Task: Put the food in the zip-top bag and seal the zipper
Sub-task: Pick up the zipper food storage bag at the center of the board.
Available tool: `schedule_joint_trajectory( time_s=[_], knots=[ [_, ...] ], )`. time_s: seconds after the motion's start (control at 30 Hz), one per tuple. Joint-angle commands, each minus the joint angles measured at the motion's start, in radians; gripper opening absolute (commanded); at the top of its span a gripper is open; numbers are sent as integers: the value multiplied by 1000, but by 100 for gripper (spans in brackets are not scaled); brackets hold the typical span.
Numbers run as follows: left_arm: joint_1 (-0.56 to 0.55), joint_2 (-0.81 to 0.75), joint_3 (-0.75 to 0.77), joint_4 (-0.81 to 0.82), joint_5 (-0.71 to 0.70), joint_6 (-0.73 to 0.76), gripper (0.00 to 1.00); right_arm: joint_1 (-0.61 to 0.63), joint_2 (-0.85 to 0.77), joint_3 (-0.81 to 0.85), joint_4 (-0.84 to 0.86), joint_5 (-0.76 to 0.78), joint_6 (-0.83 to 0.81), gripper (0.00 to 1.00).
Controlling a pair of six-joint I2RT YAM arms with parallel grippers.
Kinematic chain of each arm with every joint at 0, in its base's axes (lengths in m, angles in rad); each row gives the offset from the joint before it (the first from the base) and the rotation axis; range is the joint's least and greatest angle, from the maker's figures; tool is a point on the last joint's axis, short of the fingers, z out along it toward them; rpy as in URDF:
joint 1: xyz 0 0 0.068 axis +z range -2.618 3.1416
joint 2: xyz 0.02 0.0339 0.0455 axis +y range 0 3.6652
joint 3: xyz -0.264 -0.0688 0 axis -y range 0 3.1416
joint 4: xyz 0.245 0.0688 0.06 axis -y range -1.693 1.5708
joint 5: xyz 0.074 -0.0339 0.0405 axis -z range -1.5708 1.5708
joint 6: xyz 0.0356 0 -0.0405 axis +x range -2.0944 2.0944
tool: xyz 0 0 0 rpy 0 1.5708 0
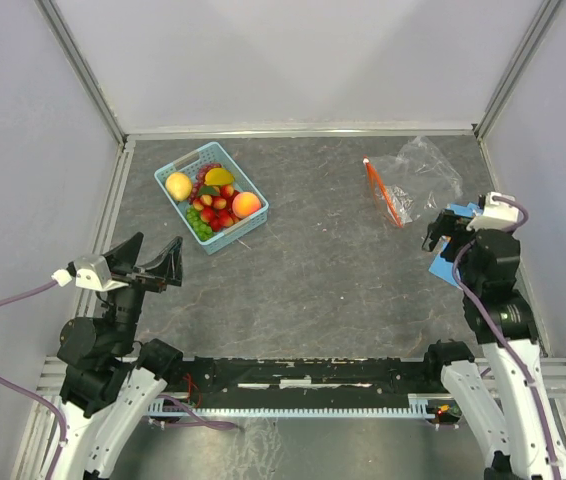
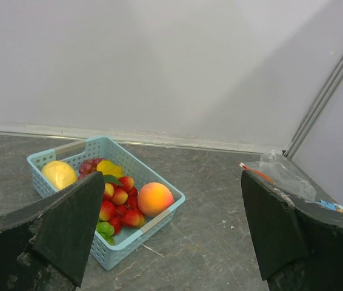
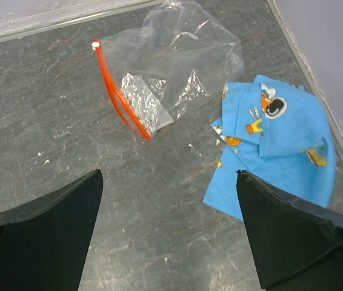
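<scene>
I see a robotics lab test cell. Plain pale panels [image 1: 293, 60] in aluminium framing [image 1: 81, 62] box in a dark tabletop [image 1: 333, 280] with a mounting rail [image 1: 303, 375].

Bare table [image 1: 323, 270] separates basket [image 1: 181, 157] from bag [image 3: 177, 54]; cloth [image 3: 280, 163] crowds bag, perhaps touching.

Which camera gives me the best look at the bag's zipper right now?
Right wrist: the zipper shows its whole length, close and unobstructed, along the clear bag mouth. Top external shows the zipper complete but small. Left wrist catches only a short, distant piece of the zipper at far right.
</scene>
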Motion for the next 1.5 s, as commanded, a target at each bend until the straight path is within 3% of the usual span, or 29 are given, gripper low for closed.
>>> schedule_joint_trajectory(
  time_s=[0.0,0.23,0.47,0.7,1.03,1.47],
  knots=[
    [-5,-6,12,25,21,52,99,-4,129,19,159,-43,-29,100],
    [-9,5,5,29,32,58,100,-4,457,103,256,-138,-85,95],
    [-8,36,5,29,33,60,100,26,741,206,323,-106,-147,91],
    [-8,78,7,27,29,64,100,157,989,331,349,112,-255,89],
    [-7,138,13,22,35,68,100,289,1321,526,394,505,-469,78],
    [-7,167,12,24,44,68,99,321,1566,647,456,725,-605,63]
  ],
)
